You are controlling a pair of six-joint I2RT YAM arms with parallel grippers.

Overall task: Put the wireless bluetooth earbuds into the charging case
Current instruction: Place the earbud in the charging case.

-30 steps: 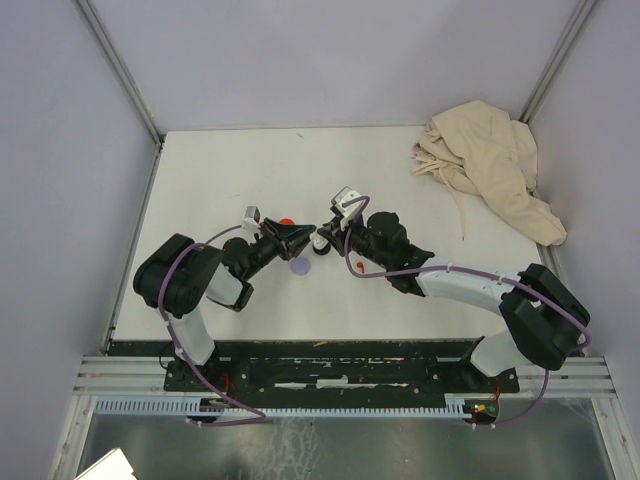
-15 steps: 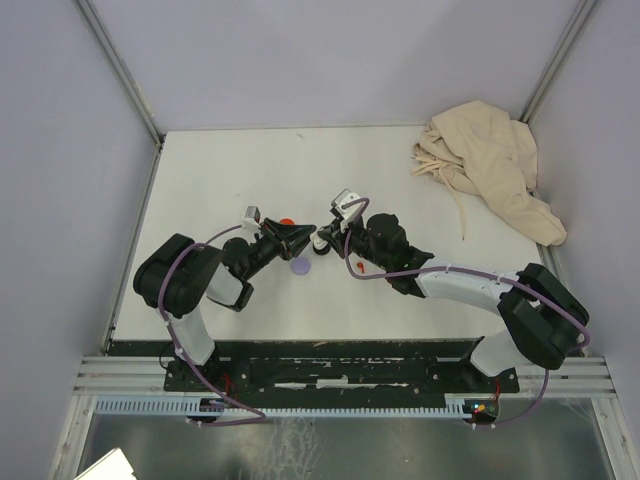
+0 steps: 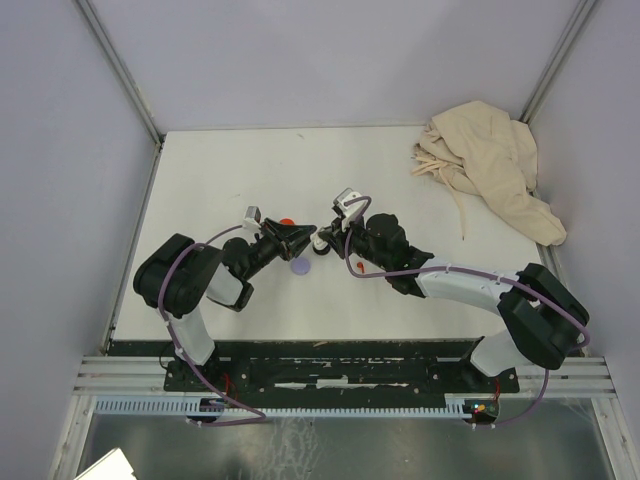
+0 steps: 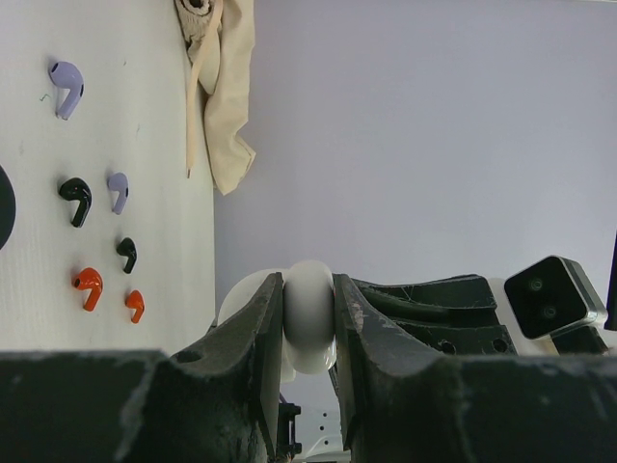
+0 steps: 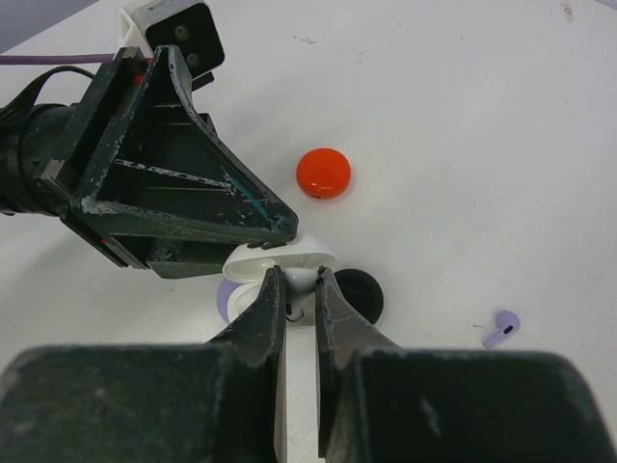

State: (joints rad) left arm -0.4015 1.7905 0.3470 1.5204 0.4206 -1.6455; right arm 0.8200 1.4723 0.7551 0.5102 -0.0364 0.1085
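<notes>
Step in hand: seating an earbud in the charging case, with both arms meeting just above the middle of the table point(image 3: 220, 180).

Left pincer point(image 3: 298, 238): closed on the white charging case point(image 4: 308, 323). Its two fingers press the rounded shell from either side and hold it clear of the table. The right wrist view shows the case's open side turned toward the other arm.

Right pincer point(image 3: 321, 240): pressed together, with its tips right at the case's mouth. They pinch a small white piece, judged to be a white earbud point(image 5: 300, 279). Whether it has entered its socket cannot be told.

Other earbuds, all lying loose on the table and not in the case:
- two lavender earbuds point(image 4: 66, 87)
- two black earbuds point(image 4: 75, 198)
- two red earbuds point(image 4: 88, 286)

They lie on the side toward the cloth point(image 3: 490, 165), which is heaped at the far right corner.

Not part of the task: a red disc point(image 5: 323, 174), a black disc point(image 5: 359, 294) and a lavender disc point(image 5: 227, 299), grouped under and beside the pincers.

Next move, in my judgement: line the bud's stem up with its socket and press it down gently while the left pincer holds the case steady. Release only once it is seated. Any misalignment risks the bud skidding off the rim.
</notes>
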